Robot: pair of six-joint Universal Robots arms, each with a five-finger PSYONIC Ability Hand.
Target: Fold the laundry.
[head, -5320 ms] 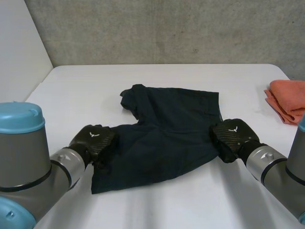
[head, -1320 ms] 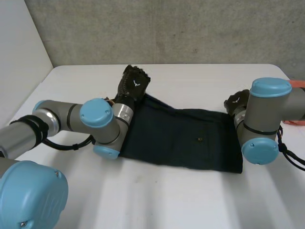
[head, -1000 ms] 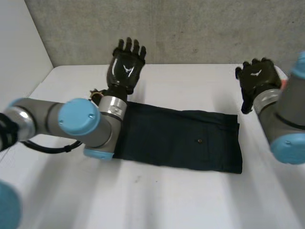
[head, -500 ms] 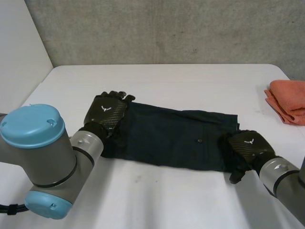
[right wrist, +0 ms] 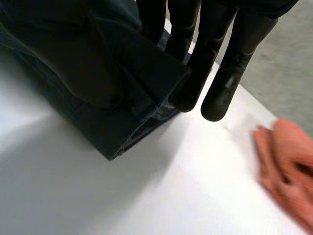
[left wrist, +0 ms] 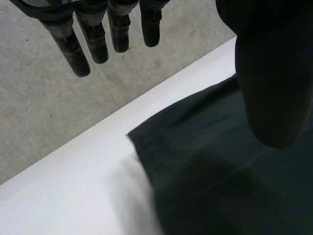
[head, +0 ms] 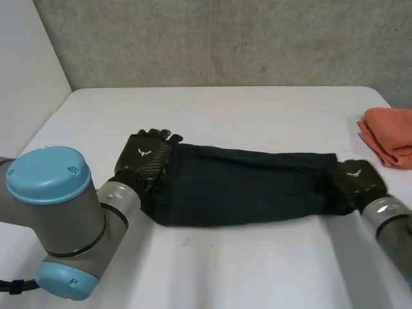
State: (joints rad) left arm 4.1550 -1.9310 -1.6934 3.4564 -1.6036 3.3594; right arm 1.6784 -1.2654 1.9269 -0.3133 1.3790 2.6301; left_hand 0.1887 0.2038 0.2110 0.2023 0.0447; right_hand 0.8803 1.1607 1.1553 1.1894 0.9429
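Note:
Dark shorts (head: 244,187) lie folded into a long narrow strip across the white table (head: 244,264). My left hand (head: 147,158) rests on the strip's left end, open. In the left wrist view its fingers (left wrist: 98,39) reach straight out past the cloth's far corner and its thumb hovers over the shorts (left wrist: 205,166). My right hand (head: 353,182) is at the strip's right end. In the right wrist view its fingers (right wrist: 230,54) and thumb pinch a doubled fold of the shorts (right wrist: 112,122), which is lifted slightly off the table.
A folded orange cloth (head: 389,136) lies at the table's right edge, just beyond my right hand, and it also appears in the right wrist view (right wrist: 288,156). A concrete wall (head: 225,38) runs behind the table's far edge.
My right hand held the right end of the shorts and pulled it to the right, making the strip narrower and longer. My left hand stayed on the left end.

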